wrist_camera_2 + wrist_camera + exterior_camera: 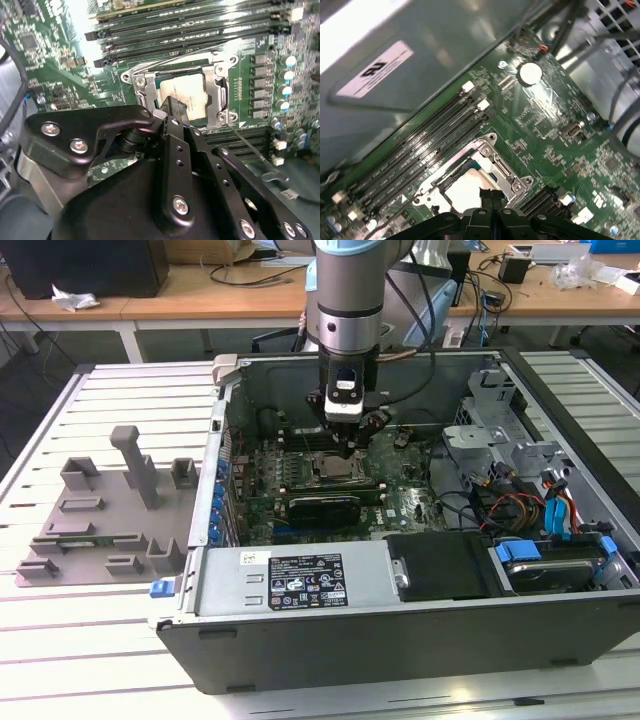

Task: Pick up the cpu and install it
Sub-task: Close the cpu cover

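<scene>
1. At the exterior view's left you have grey plastic fixture blocks [110, 510] of mixed shapes, standing on the white slatted table [100, 660], well apart from the work.

2. At centre is the open grey metal computer case [400, 630], lying on its side. The green motherboard [400, 502] is exposed inside it.

3. The silver and grey robot arm [348, 300] reaches straight down into the case. Your black gripper [345, 448] hangs just over the socket. Its fingers [487, 196] are drawn together with nothing between them.

4. The cpu [187, 94], a small flat square chip with a silvery-grey top, lies flat inside the bright metal socket frame [221, 95]. In both wrist views the gripper [173, 107] tip sits over one edge of the chip [462, 192]. You cannot tell whether the two touch.

5. Long black memory slots [420, 150] run in rows beside the socket frame [506, 172].

6. At the exterior view's right is a bundle of blue and orange cables [530, 508], beside the metal drive bays.
</scene>
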`<action>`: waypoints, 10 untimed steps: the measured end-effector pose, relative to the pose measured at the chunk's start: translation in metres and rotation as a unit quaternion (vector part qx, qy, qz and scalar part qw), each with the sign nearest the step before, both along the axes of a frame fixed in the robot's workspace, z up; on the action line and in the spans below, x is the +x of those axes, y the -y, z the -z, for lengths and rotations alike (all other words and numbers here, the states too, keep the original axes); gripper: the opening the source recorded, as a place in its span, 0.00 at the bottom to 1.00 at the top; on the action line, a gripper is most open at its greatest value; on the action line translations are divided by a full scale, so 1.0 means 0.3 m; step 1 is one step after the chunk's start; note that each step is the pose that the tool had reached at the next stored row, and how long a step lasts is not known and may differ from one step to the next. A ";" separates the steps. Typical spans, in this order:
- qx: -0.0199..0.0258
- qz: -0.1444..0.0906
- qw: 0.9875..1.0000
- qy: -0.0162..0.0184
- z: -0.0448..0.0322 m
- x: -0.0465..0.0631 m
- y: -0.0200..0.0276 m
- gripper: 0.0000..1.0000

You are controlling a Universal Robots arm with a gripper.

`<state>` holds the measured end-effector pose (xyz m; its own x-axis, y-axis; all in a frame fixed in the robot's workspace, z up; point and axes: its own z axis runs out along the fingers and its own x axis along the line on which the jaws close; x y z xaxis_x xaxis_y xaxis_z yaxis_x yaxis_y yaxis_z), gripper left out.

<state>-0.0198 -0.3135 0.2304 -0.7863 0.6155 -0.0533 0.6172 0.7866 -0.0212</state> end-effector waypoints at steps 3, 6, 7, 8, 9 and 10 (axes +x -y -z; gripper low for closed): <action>-0.001 -0.037 0.999 0.000 0.000 0.000 0.000 0.11; -0.002 -0.070 0.998 0.000 0.000 0.000 0.000 0.11; -0.002 -0.079 0.997 0.000 0.000 0.000 0.000 0.11; -0.002 -0.089 0.996 0.000 0.000 0.000 0.000 0.11; -0.002 -0.102 0.995 0.000 0.000 0.000 0.000 0.11; -0.003 -0.111 0.994 0.000 0.000 0.000 0.000 0.11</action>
